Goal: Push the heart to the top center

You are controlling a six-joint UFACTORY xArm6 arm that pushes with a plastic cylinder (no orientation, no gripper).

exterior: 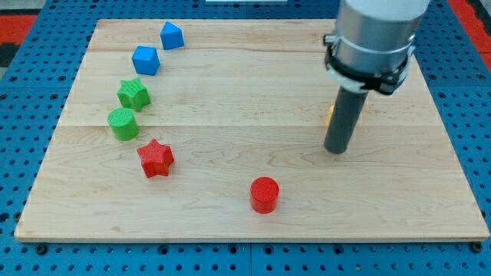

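Note:
My tip [336,150] rests on the wooden board [253,222] at the view's right, below the arm's grey body. A sliver of a yellow-orange block [327,115] shows at the rod's left edge; the rod hides most of it and its shape cannot be made out. No heart shape is plainly visible. The tip is just below this block and may be touching it. The red cylinder [265,194] stands apart, to the lower left of the tip.
Along the view's left run a blue triangular block [171,35], a blue cube [146,60], a green star [133,93], a green cylinder [123,123] and a red star [156,158]. Blue pegboard surrounds the board.

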